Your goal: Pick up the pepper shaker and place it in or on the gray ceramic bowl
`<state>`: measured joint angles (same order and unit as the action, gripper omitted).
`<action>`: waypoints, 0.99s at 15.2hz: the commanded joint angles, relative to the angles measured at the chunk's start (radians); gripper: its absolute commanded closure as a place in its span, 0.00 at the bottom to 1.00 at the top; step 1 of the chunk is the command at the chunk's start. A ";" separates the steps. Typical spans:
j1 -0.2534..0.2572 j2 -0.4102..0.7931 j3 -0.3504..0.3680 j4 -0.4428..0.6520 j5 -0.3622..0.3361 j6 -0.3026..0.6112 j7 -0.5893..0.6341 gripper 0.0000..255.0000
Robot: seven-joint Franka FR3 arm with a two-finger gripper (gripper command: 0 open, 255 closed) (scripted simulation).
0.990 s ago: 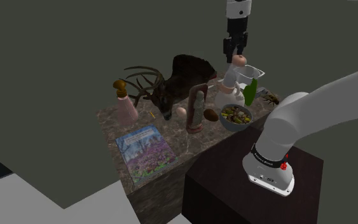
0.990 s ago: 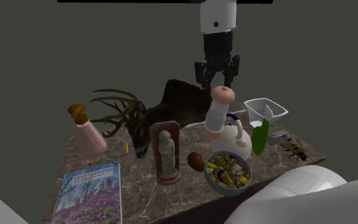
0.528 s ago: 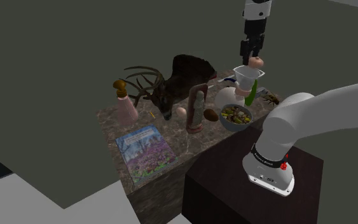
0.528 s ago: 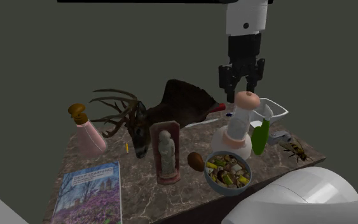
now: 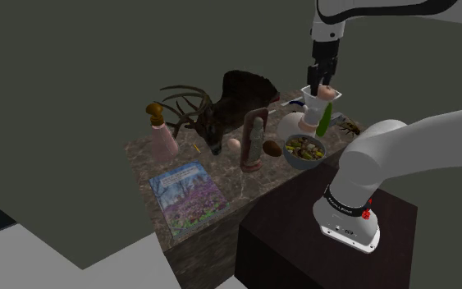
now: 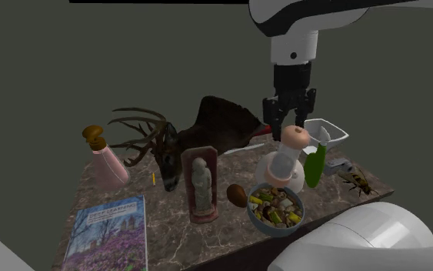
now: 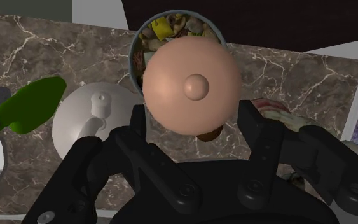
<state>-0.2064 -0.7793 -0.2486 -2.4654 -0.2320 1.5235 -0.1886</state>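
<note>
With the gripper [image 6: 289, 123] clenched on the pepper shaker [image 6: 288, 154] near the bowl [image 6: 254, 217], we judged the carry underway, with lowering and release due next.

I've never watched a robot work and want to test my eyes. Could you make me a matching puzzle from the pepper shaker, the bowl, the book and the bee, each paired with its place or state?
Things:
1. pepper shaker
2. bowl
3. book
4. bee

Places or states:
A. lies flat, with purple flowers on its cover
B. filled with yellow and brown bits
C. clasped at its pink cap by the gripper
D. nearest the right-hand edge of the table in the second exterior view

Pairs: 1-C, 2-B, 3-A, 4-D
</note>
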 commanded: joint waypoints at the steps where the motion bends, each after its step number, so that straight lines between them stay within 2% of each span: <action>1: -0.001 -0.002 -0.005 -0.027 -0.004 0.026 0.002 1.00; 15: -0.012 0.012 -0.041 -0.205 -0.037 0.217 0.018 1.00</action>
<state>-0.2175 -0.7675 -0.2872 -2.6588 -0.2661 1.7284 -0.1721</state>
